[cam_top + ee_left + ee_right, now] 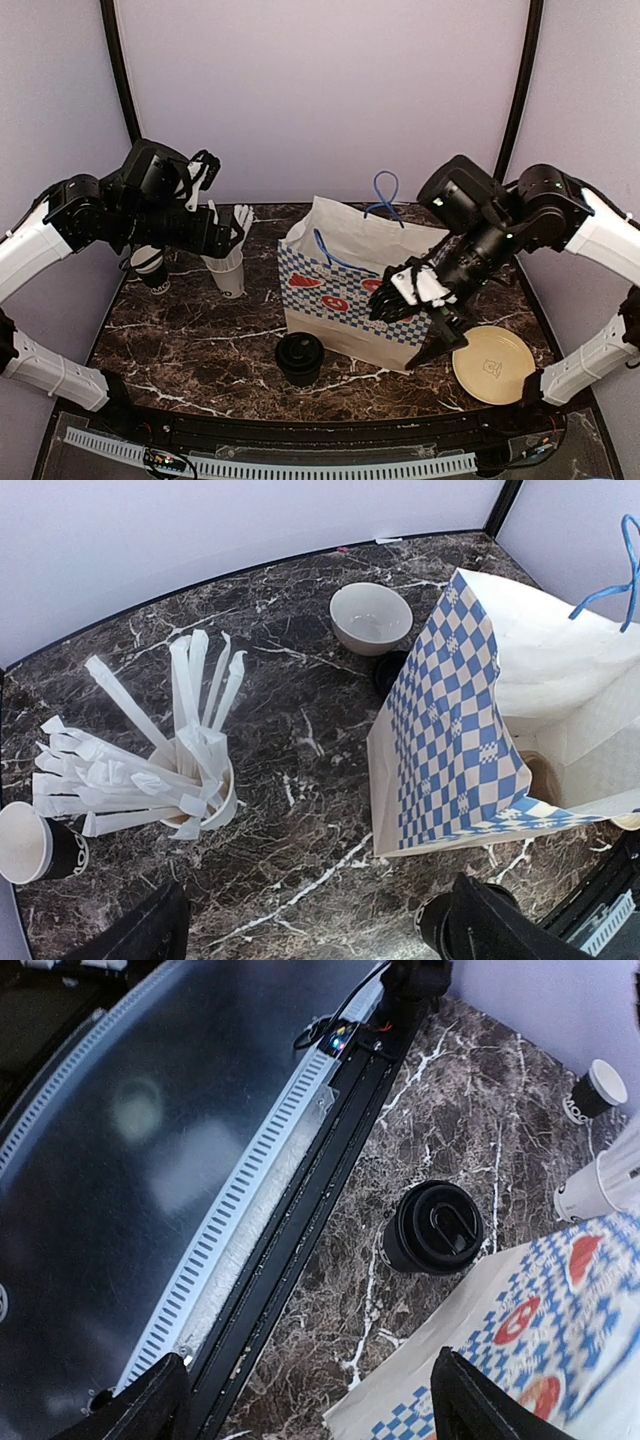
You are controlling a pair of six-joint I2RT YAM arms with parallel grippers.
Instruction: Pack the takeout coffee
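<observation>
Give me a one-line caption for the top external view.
Lidded coffee cup stands before the blue-checkered paper bag; second cup sits far left.

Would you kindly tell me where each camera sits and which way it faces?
Top external: above and behind the bases, looking down on the dark marble table; both arms show.
Left wrist: on the left arm, looking down at the white cup of wrapped sticks and blue-checked paper bag; own fingers below.
Right wrist: on the right arm, looking down at the table's near edge and lidded black paper cup; own fingers below.
Shared: all three show the bag.
</observation>
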